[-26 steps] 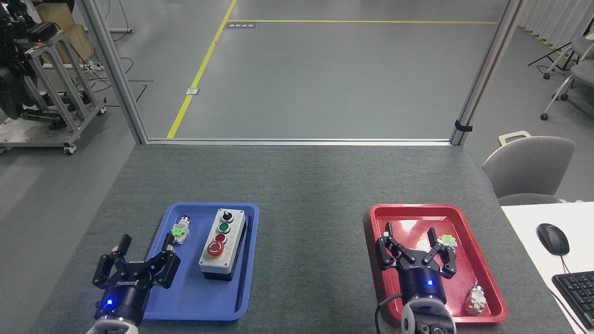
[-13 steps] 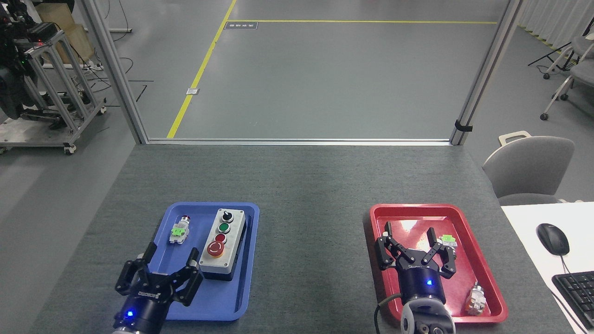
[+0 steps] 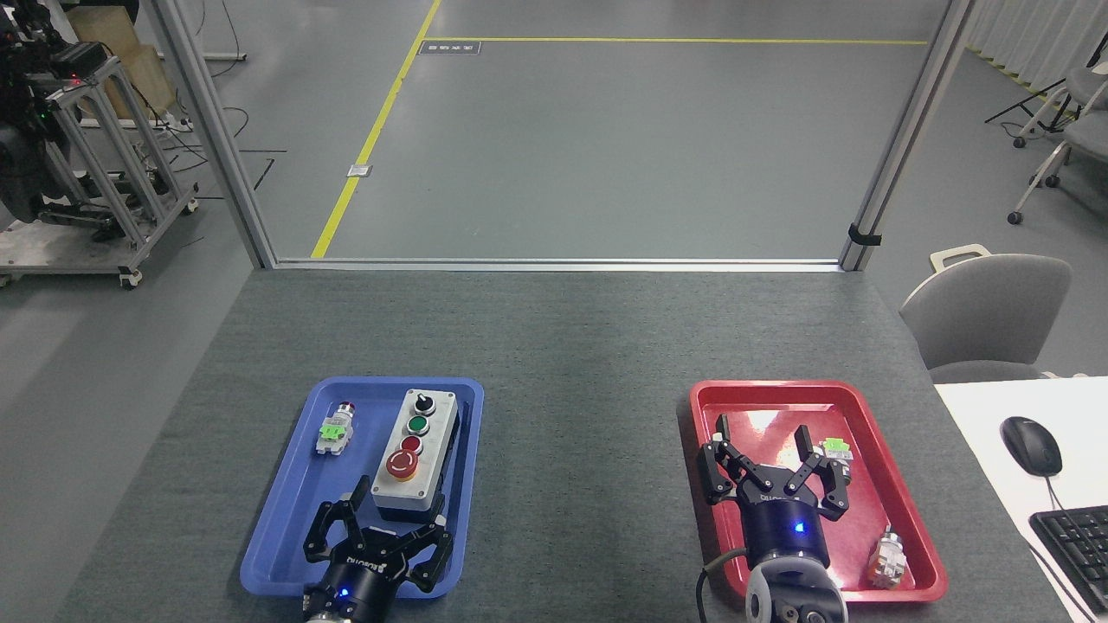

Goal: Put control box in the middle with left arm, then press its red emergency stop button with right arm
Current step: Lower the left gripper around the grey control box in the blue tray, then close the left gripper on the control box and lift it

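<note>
Careful: your left gripper is spread just in front of the box in the blue tray; grab it off-centre and it tips on the rim.

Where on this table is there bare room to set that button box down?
The widest free patch is the grey table between the blue tray and the red tray, and the strip behind both. The blue tray is crowded by the control box, a loose switch and the left gripper.
</note>
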